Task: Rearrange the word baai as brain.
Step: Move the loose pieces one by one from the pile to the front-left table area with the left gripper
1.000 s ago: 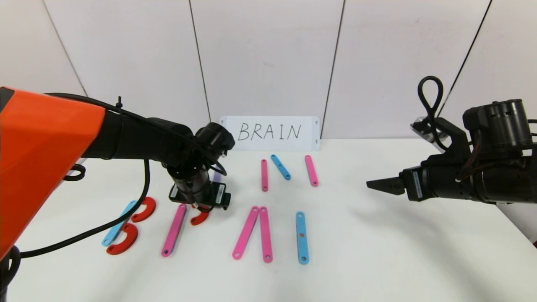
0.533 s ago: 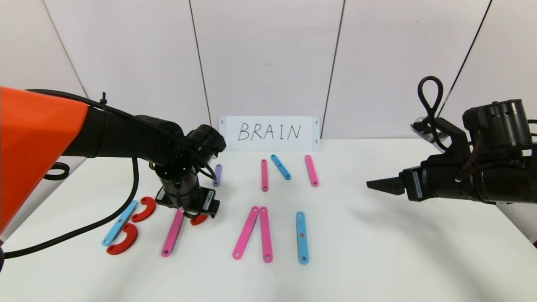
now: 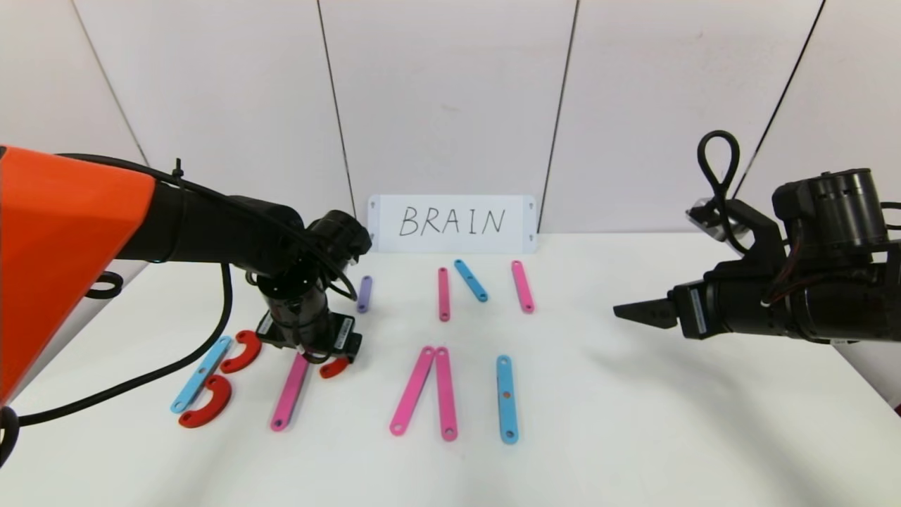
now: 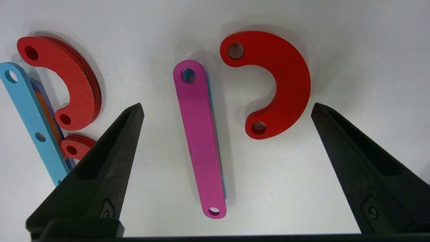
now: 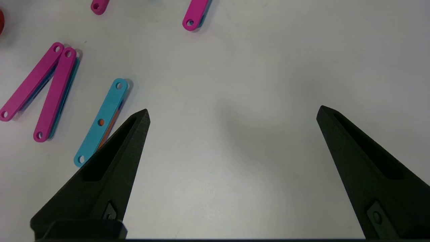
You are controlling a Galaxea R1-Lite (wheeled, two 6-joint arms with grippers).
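The built letters lie in a front row on the white table. At the left a blue strip [image 3: 200,374] with two red curves [image 3: 241,351] forms a B. Beside it lie a pink strip [image 3: 291,391] and a red curve [image 3: 335,367]. My left gripper [image 4: 226,107] is open and empty above this pink strip [image 4: 199,134] and red curve [image 4: 278,84]. Two pink strips [image 3: 426,391] meet at the top, then a blue strip [image 3: 507,398]. My right gripper [image 3: 637,310] is open and empty, held above the table's right side.
A white card [image 3: 452,223] reading BRAIN stands at the back wall. Before it lie a short purple strip [image 3: 364,293] and pink [image 3: 443,293], blue [image 3: 471,279] and pink [image 3: 522,285] strips. The left arm's black cable hangs over the table's left edge.
My left gripper has moved left and slightly to the front, uncovering the purple strip. The right arm has barely moved. No piece has shifted.
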